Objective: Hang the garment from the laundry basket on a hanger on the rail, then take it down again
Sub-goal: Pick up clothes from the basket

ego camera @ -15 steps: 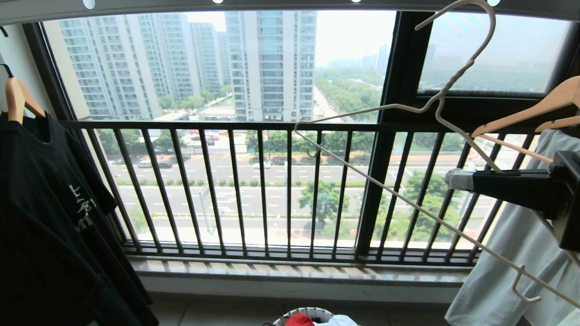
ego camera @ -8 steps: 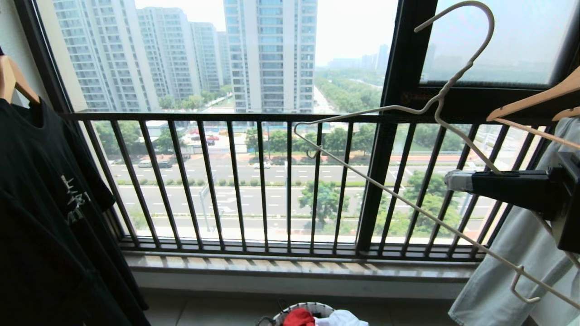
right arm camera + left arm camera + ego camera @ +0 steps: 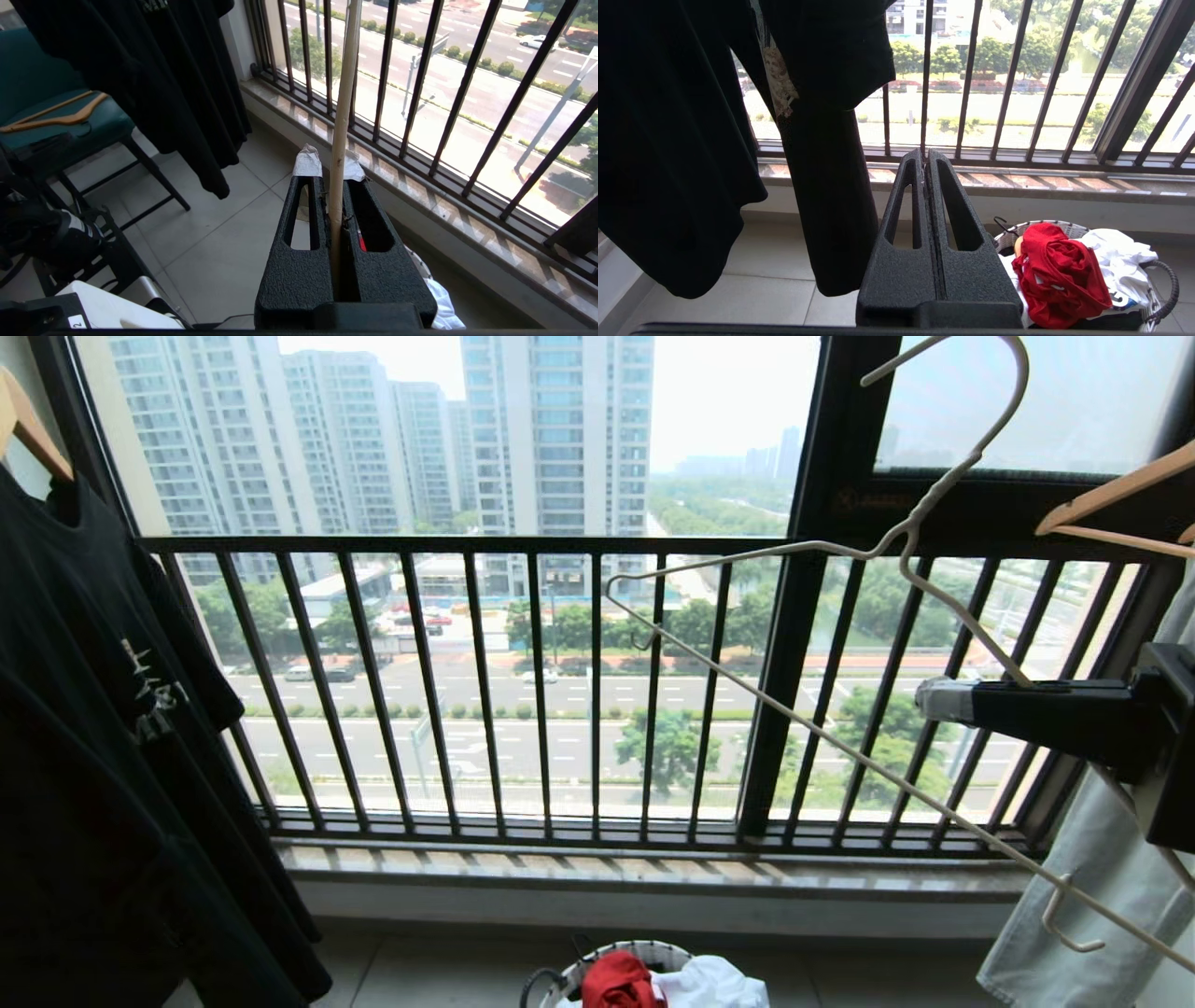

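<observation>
Garment (image 3: 618, 983) is found crumpled in the laundry basket (image 3: 560, 980) below the window. Hanger (image 3: 822, 728) is clamped by the right gripper (image 3: 938, 698), held tilted, presumably ready for dressing. Left gripper (image 3: 927, 161) is closed, empty, left of the basket.

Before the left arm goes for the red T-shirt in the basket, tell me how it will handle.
The red T-shirt lies crumpled in the laundry basket, so it is probably floppy and will sag and unfold when lifted. It looks like thin cloth, likely light. It touches the white cloth, which may drag along.
</observation>
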Controlling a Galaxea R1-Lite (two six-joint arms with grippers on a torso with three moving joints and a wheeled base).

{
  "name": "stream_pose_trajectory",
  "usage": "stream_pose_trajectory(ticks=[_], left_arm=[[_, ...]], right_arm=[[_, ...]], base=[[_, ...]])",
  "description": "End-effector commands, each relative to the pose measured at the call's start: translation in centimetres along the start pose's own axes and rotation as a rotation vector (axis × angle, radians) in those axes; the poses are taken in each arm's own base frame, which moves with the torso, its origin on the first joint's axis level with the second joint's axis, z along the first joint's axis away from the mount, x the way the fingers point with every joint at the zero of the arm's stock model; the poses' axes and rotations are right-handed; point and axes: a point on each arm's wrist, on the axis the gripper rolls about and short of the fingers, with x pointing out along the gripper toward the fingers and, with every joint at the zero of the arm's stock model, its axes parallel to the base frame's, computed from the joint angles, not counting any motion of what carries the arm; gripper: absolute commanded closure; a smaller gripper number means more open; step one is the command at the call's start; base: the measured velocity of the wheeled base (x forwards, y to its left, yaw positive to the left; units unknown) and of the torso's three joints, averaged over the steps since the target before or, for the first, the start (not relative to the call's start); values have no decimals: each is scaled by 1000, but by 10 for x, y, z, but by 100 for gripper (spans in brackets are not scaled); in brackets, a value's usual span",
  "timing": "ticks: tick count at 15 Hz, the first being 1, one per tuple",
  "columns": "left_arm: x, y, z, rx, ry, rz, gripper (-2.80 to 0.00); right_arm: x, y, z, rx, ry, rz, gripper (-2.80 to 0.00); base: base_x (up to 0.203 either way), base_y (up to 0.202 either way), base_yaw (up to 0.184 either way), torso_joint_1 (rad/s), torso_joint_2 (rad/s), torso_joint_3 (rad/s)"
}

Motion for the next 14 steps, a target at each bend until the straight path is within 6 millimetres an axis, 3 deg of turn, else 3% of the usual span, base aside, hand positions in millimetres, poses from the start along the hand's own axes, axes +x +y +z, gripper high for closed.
stream_pose_trajectory(ticks=[1,14], left_arm=[[0,0,0,0,2,1,0],[0,0,0,0,2,-1,0]], right_arm=[[1,0,-1,2,5,9,0],[-1,1,1,-2,-7,12,0]], base=[[0,0,0,-227,549,306],[0,0,0,-197,506,310]])
